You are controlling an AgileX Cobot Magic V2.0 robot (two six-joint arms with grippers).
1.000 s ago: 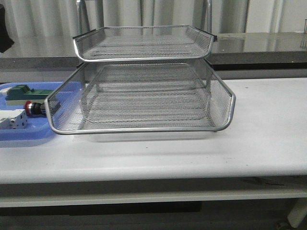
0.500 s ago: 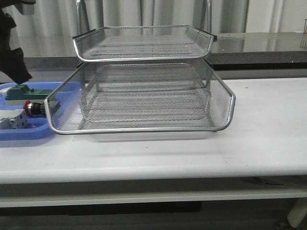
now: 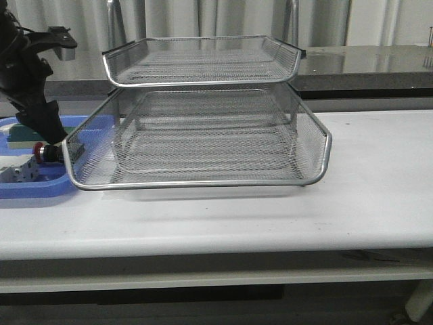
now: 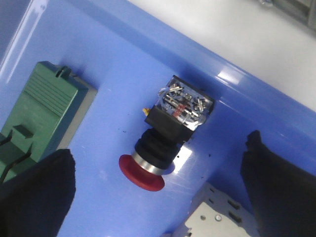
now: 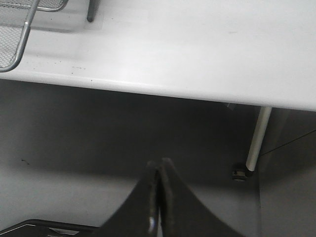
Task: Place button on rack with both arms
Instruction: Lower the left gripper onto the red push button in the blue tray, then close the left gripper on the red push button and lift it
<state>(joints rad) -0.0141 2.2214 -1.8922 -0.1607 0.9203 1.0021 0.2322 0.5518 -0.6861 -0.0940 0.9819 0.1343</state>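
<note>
The button [image 4: 165, 136] lies on its side in the blue tray [image 4: 123, 64], btw. a green block [image 4: 42, 111] and a white box [image 4: 217, 219]. Left gripper [image 4: 158, 197] is wide open above it, not touching. Right gripper [image 5: 159, 197] is closed, empty, beyond the table [image 5: 197, 44] edge. The rack [image 3: 203, 128] stands just beside the tray.

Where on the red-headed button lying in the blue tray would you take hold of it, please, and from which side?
I would probably grip the button across its black collar and block body, coming down from above. It lies on its side on the blue tray, with clear tray floor along both long flanks. The left pincer hangs open above it, one finger either side. The green block and white breaker sit clear.
</note>
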